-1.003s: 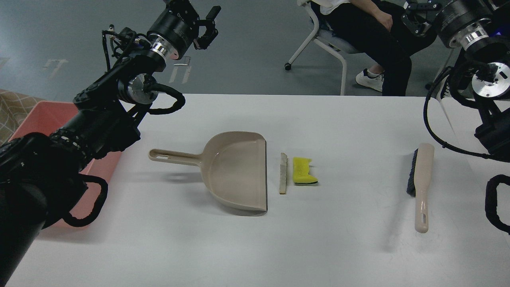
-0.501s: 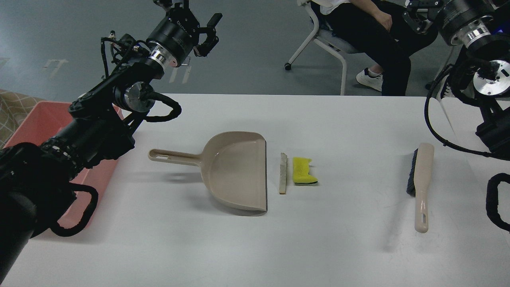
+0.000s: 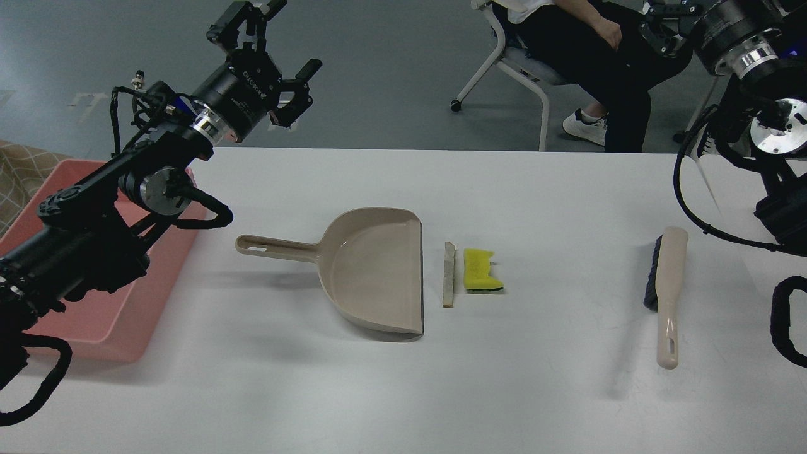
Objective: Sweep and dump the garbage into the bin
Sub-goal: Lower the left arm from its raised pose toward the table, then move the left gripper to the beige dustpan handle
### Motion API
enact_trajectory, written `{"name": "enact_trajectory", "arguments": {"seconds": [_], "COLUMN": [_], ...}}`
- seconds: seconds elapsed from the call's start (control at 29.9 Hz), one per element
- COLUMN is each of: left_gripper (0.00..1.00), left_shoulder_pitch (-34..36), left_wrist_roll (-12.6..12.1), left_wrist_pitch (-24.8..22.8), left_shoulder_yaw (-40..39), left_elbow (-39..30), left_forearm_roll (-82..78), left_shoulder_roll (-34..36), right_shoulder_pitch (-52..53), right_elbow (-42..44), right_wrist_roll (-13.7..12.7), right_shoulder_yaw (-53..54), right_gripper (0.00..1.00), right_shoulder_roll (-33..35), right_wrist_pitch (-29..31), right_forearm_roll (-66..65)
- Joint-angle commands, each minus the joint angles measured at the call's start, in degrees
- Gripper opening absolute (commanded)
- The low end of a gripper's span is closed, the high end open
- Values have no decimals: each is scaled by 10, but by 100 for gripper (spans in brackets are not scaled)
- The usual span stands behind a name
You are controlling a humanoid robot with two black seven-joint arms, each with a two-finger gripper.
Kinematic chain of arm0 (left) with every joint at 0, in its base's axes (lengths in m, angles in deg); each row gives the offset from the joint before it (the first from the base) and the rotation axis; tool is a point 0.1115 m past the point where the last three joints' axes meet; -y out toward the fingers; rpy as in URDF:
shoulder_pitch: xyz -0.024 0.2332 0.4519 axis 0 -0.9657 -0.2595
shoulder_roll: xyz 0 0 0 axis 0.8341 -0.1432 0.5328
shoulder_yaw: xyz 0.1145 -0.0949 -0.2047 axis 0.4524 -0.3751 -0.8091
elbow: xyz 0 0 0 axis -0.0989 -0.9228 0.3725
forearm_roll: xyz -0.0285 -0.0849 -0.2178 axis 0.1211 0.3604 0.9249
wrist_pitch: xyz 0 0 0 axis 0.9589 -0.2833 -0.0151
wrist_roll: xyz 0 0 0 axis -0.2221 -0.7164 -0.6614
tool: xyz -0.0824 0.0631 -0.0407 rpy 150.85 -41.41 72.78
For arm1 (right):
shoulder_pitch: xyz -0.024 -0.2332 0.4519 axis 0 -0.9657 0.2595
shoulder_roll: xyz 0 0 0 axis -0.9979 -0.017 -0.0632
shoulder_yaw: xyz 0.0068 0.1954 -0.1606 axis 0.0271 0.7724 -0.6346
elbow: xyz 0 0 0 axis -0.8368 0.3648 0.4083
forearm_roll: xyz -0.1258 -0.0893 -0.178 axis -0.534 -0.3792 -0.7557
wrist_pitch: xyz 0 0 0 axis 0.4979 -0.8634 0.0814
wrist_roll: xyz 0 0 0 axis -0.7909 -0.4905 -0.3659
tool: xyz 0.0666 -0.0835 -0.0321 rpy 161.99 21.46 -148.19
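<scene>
both garbage scraps [image 3: 466,276] on table [image 3: 536,391] beside dustpan [image 3: 372,271]; bin [image 3: 107,321] apart.

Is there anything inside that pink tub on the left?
The visible part of the pink tub shows only bare plastic, no scraps. The robot's left arm crosses over it and covers part of the inside, so that part cannot be checked.

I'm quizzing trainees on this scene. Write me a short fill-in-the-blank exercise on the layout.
1. The thin pale slab lies between the beige plastic dustpan and the ____ sponge piece.
2. The beige brush with dark bristles lies to the ____ of the sponge piece.
3. The shallow rectangular tub at the table's left edge is ____ in colour.

Missing words: yellow; right; pink
</scene>
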Motion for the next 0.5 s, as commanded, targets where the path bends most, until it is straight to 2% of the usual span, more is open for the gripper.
{"name": "enact_trajectory", "arguments": {"seconds": [0.0,0.2,0.47], "left_gripper": [95,95,95], "left_shoulder_pitch": [-20,-35,-136], "left_wrist_roll": [-1,0,5], "left_wrist_pitch": [15,33,37], "left_shoulder_yaw": [9,65,38], "left_elbow": [-43,-124,-258], "left_forearm_roll": [-3,-13,-20], "left_shoulder_roll": [32,111,233], "right_shoulder_pitch": [-1,-3,-9], "right_elbow": [0,0,0], "right_wrist_roll": [0,0,1], "right_shoulder_yaw": [0,0,1], "right_gripper": [100,100,100], "right_shoulder_roll": [0,3,5], "right_wrist_pitch": [0,0,0], "right_forearm_roll": [0,0,0]}}
